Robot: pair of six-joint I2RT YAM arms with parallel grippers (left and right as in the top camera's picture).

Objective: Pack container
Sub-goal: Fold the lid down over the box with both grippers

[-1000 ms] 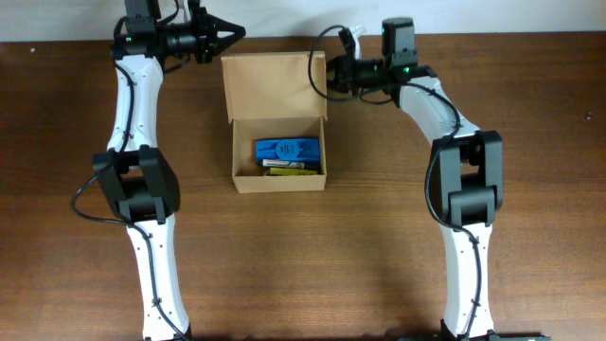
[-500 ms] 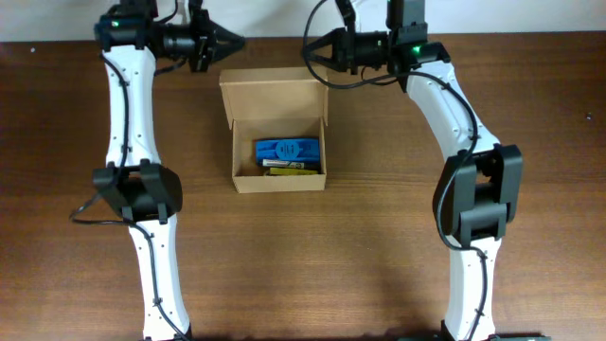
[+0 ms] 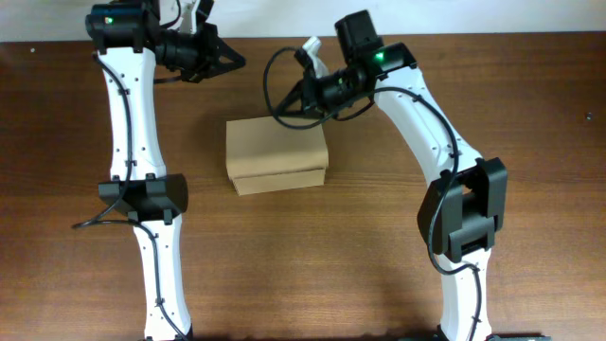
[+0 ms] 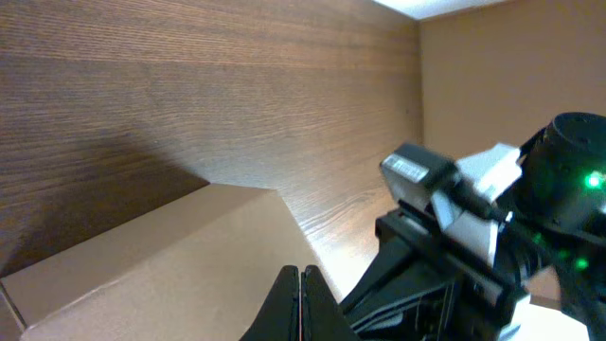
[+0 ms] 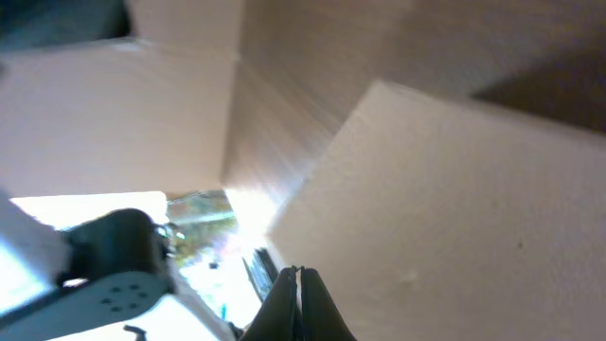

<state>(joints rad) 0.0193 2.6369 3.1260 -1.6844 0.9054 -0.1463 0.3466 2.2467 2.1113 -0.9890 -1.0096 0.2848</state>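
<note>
The left claw (image 3: 237, 62) is pinched to a narrow point, its two fingers pressed together with nothing between them. It hangs in the air beyond the far left corner of the box (image 3: 276, 152), well apart from it. The right claw (image 3: 280, 111) is drawn just as tight and holds nothing. Its tip sits right at the far edge of the box, toward the right corner, and whether it touches the cardboard cannot be told. The box rests on the brown wooden table (image 3: 379, 265) with its flap folded down flat, and its tan faces are plain.
</note>
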